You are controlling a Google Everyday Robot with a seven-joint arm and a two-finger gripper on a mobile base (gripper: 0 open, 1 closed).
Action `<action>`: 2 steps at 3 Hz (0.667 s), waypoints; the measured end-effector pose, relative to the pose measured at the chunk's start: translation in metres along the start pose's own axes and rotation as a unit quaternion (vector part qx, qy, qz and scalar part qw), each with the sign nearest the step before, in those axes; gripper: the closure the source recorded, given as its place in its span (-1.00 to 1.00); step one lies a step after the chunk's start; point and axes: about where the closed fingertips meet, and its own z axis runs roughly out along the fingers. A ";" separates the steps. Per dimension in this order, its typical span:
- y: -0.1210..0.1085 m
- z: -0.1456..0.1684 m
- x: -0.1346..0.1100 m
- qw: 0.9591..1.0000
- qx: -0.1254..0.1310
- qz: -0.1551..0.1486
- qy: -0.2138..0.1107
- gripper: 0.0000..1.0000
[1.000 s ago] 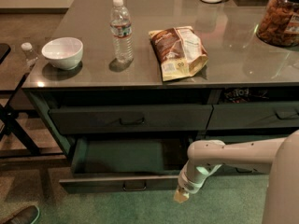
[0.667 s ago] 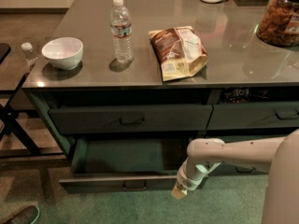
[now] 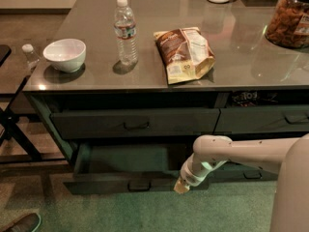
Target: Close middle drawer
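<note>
The middle drawer (image 3: 106, 183) stood pulled open below the surface (image 3: 241, 66). The end effector (image 3: 182, 185) hung at the right end of its low front. A bowl (image 3: 64, 54), bottle (image 3: 126, 33) and snack bag (image 3: 186, 52) sat above.

On the desk (image 3: 241, 76), from left to right: bowl (image 3: 64, 54), water bottle (image 3: 126, 31), snack bag (image 3: 185, 53). A jar (image 3: 291, 18) stands at the far right edge, farther back. Below the top, an upper drawer (image 3: 135, 123) lies left of a narrower drawer (image 3: 263, 120). Under the upper drawer, the middle drawer (image 3: 130, 161) projects forward, open. The claw (image 3: 182, 185) sits low at the right end of that drawer's front, right of its handle (image 3: 139, 185). The arm (image 3: 251, 151) reaches in from the right.
</note>
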 end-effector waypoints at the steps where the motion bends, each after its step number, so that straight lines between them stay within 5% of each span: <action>1: -0.029 -0.014 -0.023 0.999 0.032 0.001 -0.016 1.00; 2: -0.032 -0.015 -0.025 0.999 0.034 0.001 -0.018 1.00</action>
